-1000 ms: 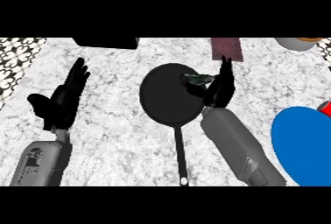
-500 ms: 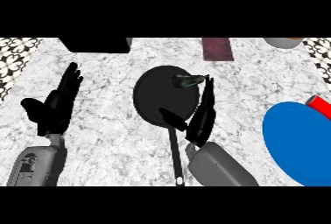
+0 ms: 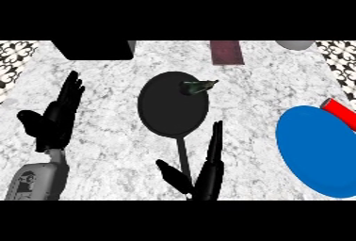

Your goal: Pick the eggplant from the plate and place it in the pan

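A dark eggplant [image 3: 197,86] lies inside the black pan [image 3: 170,113], near its upper right rim. The pan's thin handle [image 3: 183,157] runs down toward me. My right hand [image 3: 206,170] is open with straight fingers, low in the view beside the handle, well below the eggplant and holding nothing. The blue plate [image 3: 316,150] at the right carries nothing. At the left my left hand [image 3: 54,120] rests open, fingers up.
A black box [image 3: 94,49] stands at the back left and a dark red block [image 3: 227,52] at the back middle. A red object [image 3: 339,109] sits at the plate's upper right edge. A grey bowl [image 3: 297,44] shows at the top right.
My right hand has let go of the eggplant and drawn back down from the pan's right rim to beside the handle. The eggplant stays in the pan. The view has shifted slightly.
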### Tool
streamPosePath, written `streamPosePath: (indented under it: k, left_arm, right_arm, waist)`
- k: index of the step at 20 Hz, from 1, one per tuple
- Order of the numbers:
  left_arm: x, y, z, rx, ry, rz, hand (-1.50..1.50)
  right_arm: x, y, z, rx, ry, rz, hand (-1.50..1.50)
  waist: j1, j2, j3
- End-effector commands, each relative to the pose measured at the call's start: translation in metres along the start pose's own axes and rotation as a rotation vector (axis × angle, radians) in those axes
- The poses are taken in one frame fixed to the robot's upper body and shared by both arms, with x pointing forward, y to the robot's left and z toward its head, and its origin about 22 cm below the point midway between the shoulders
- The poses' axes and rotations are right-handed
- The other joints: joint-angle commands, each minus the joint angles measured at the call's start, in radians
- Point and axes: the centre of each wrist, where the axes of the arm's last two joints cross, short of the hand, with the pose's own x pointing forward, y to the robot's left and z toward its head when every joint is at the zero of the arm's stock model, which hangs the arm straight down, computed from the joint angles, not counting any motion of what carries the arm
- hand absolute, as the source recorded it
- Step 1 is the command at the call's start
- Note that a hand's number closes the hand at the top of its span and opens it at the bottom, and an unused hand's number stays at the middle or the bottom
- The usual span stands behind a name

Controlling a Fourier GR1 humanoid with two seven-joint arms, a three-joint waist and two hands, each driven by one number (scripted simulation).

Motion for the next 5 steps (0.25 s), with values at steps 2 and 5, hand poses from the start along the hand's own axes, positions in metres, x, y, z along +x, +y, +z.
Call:
streamPosePath:
  k: [2, 5]
  left_arm:
    - [-0.003, 0.019, 0.002, 0.021, -0.017, -0.011, 0.00]
    - [0.009, 0.015, -0.005, 0.003, -0.019, 0.006, 0.00]
  right_arm:
    - [-0.005, -0.019, 0.046, -0.025, 0.040, -0.034, -1.50]
    - [-0.010, -0.024, 0.046, -0.036, 0.042, 0.014, -1.50]
  waist:
    - [-0.002, 0.004, 0.000]
    - [-0.002, 0.006, -0.001]
